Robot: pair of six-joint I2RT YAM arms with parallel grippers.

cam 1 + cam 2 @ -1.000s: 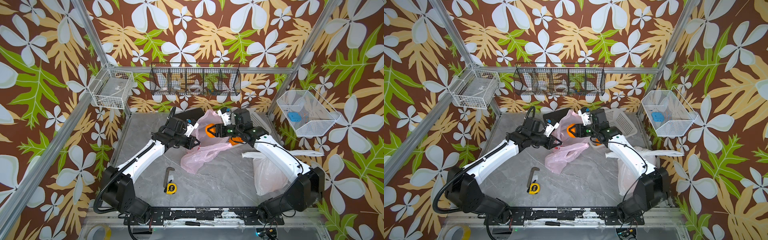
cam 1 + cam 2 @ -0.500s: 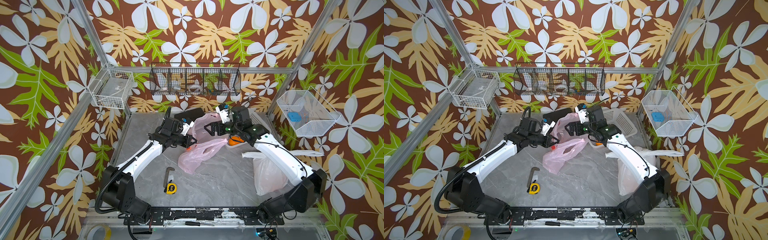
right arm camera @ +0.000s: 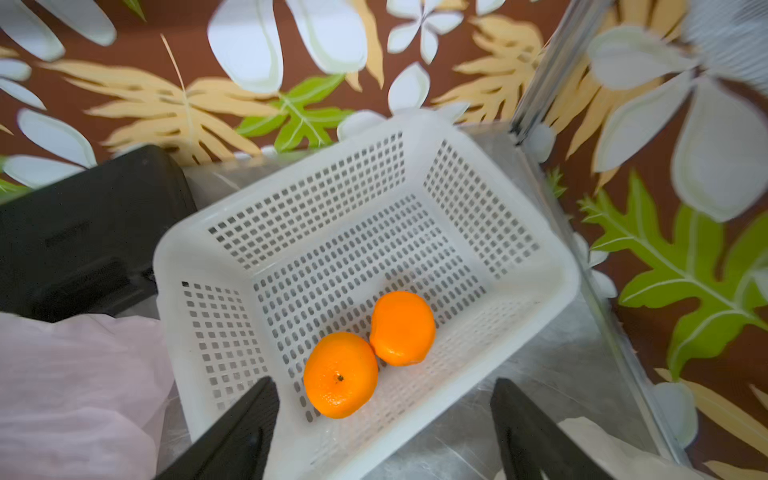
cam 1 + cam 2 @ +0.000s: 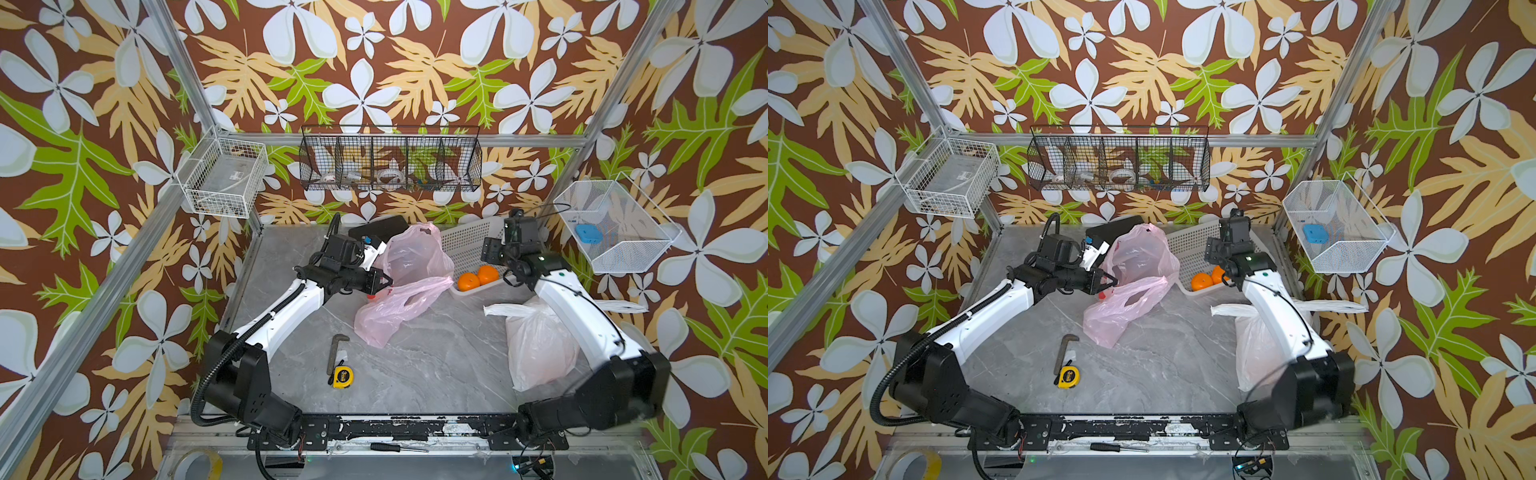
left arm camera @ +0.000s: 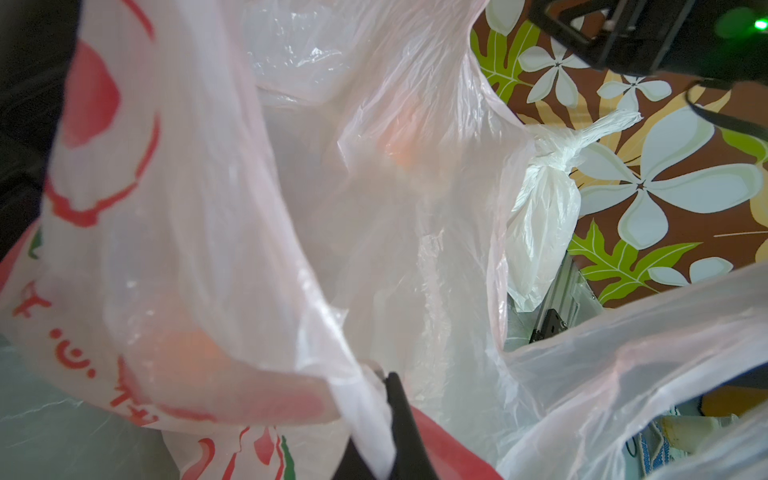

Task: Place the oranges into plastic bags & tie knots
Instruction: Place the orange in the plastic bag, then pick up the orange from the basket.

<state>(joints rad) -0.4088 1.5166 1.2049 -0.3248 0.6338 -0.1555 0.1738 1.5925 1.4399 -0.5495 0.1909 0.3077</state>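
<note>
Two glossy round oranges [image 3: 340, 374] lie touching in the white perforated basket [image 3: 316, 199], far right on the table [image 4: 415, 374]. The right gripper [image 3: 383, 381] hovers above them, jaws wide and empty. Fetching fruit seems the step, so next it must drop and close around one. Just left, the left gripper [image 4: 381, 284] is clamped on the rim of the thin, crinkly pink bag [image 4: 411, 253]. A knotted white bag [image 4: 540, 349] sits near right.

2 oranges [image 3: 340, 374] touch in basket [image 4: 465, 245] beside open pink bag [image 4: 411, 257].
</note>
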